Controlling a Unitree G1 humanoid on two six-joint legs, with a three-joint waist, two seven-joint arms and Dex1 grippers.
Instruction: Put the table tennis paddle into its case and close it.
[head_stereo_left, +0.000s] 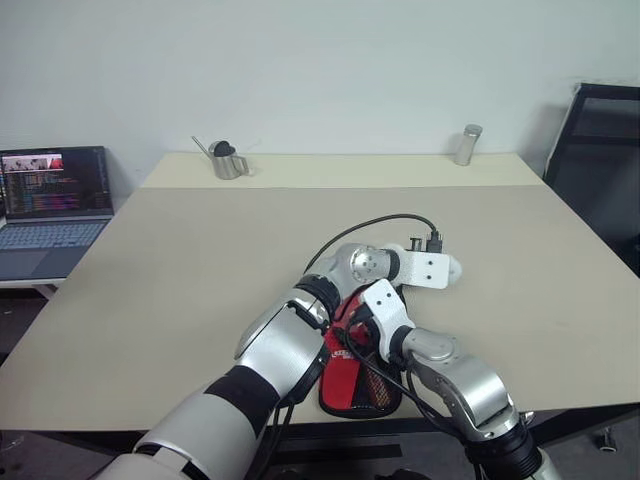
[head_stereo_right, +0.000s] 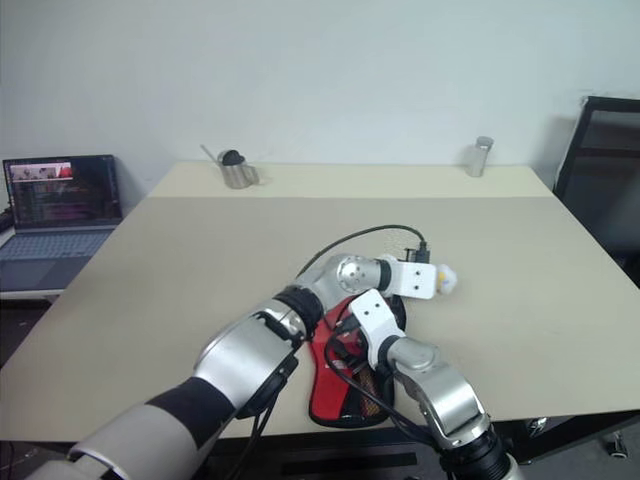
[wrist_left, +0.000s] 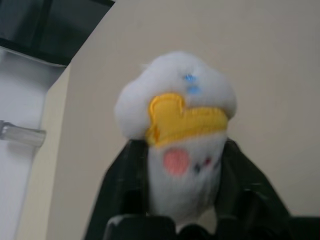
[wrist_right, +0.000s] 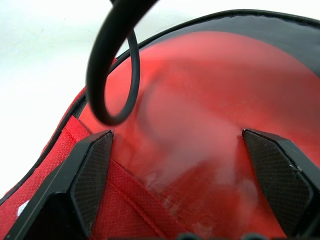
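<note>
- Low in the head views, just right of centre, the case (head_stereo_left: 362, 385) lies open on the desk (head_stereo_left: 200, 270), red lining up.
- Inside it, the table tennis paddle (wrist_right: 210, 115) shows its red rubber.
- Right fingers (wrist_right: 90, 170) stand wide apart over the paddle.
- Left fingers (wrist_left: 127, 180) flank a white plush toy (wrist_left: 177, 125); whether they grip it, I cannot tell.

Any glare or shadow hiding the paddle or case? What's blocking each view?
Right wrist view: pale sheen across the paddle rubber, a black cable loop crossing in front. Head views: even light, no glare; the left arm and right arm cover most of the case. Left wrist view: the plush toy in the left tool hides the middle.
</note>
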